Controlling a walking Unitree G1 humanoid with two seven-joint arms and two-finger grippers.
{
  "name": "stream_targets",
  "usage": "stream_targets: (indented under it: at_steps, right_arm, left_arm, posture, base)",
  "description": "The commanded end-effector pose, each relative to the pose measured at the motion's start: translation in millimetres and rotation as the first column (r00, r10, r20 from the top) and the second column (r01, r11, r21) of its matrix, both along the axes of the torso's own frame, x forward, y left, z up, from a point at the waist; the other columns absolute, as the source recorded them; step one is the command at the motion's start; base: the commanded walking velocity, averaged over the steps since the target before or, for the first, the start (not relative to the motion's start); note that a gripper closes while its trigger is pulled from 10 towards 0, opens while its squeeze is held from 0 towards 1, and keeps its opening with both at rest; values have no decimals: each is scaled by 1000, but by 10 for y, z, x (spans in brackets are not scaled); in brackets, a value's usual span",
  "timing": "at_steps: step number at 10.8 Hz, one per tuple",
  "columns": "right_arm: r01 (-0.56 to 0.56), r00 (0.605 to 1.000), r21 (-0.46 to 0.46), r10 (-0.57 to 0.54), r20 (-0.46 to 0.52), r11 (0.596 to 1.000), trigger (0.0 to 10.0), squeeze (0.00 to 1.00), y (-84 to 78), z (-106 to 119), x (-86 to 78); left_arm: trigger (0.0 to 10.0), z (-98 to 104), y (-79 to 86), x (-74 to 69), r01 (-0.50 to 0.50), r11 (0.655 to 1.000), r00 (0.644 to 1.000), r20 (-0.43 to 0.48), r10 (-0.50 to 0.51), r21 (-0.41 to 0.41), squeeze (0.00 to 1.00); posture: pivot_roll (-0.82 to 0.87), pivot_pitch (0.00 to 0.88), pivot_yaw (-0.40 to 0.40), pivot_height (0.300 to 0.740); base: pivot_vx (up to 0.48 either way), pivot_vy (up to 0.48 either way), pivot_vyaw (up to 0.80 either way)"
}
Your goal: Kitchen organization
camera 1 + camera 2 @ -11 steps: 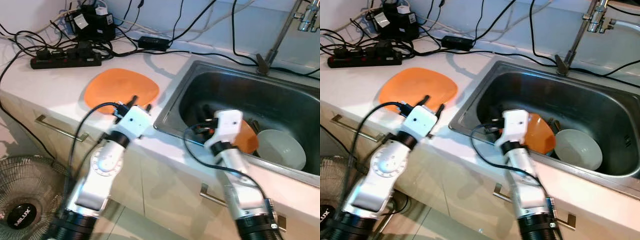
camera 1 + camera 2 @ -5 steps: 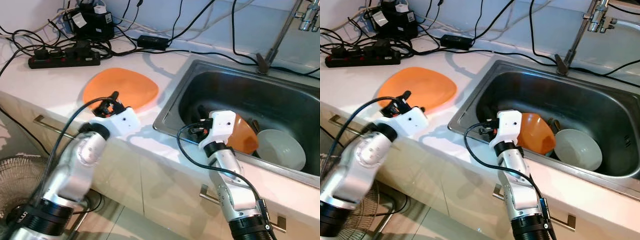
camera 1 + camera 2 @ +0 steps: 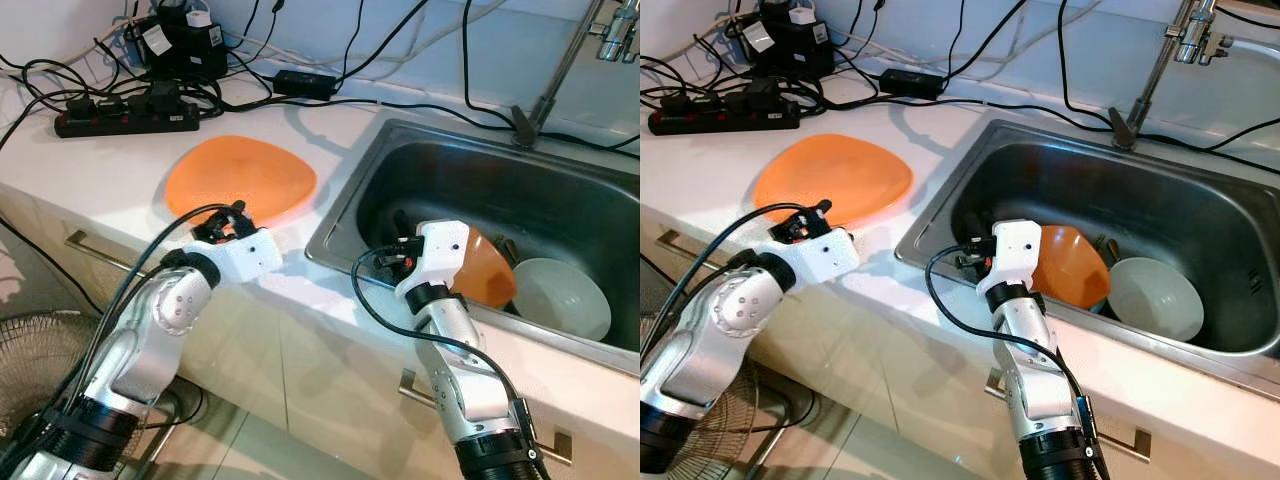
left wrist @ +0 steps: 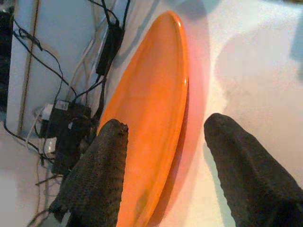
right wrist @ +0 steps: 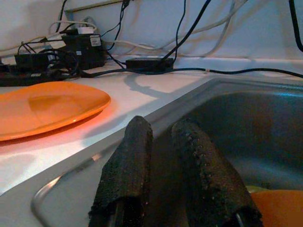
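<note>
Kitchen tidy-up barely begun: nothing gripped.
Left gripper (image 4: pixel 165 175), fingers apart, nears the orange plate (image 3: pixel 240 178) on the worktop (image 3: pixel 90 165); right gripper (image 5: pixel 165 175), nearly together, hangs over the sink (image 3: pixel 480 180) holding an orange bowl (image 3: pixel 485 270) and white bowl (image 3: pixel 560 298).

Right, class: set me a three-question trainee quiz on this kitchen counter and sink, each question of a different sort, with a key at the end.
1. True or false: the orange plate lies flat on the white counter, to the robot's left of the sink.
2. Multiple choice: what sits beside the orange bowl in the sink? A) a white bowl B) a glass mug C) a frying pan
3. Fill in: the left gripper has its fingers ____ at the near edge of the orange plate.

Key
1. True.
2. A.
3. Open; the left wrist view shows a wide gap between them, with the plate's rim in it.
</note>
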State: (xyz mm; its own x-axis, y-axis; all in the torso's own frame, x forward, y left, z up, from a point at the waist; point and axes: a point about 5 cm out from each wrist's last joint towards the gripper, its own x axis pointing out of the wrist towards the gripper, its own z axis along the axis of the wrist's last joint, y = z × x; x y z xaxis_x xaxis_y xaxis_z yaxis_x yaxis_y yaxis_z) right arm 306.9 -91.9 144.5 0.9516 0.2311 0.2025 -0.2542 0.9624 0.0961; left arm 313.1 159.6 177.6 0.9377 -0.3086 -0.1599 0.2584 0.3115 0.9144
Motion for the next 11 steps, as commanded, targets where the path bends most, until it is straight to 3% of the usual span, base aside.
stream_targets:
  at_steps: [1,9,11]
  right_arm:
    - [4,1000,0,-4,-17,1000,10000,0,1,-7,16]
    - [13,1000,-8,-14,-22,1000,10000,0,-23,3,45]
    - [13,1000,-8,-14,-22,1000,10000,0,-23,3,45]
  left_arm:
    - [10000,-83,28,18,-19,998,999,-35,21,68,0]
    - [10000,-216,58,352,-157,974,985,-43,166,164,0]
    - [10000,-216,58,352,-157,974,985,-43,166,164,0]
  posture:
    - [133,83,-14,740]
    - [122,71,-18,740]
    - [122,71,-18,740]
  base:
    - [0,0,0]
    - [0,0,0]
    - [0,0,0]
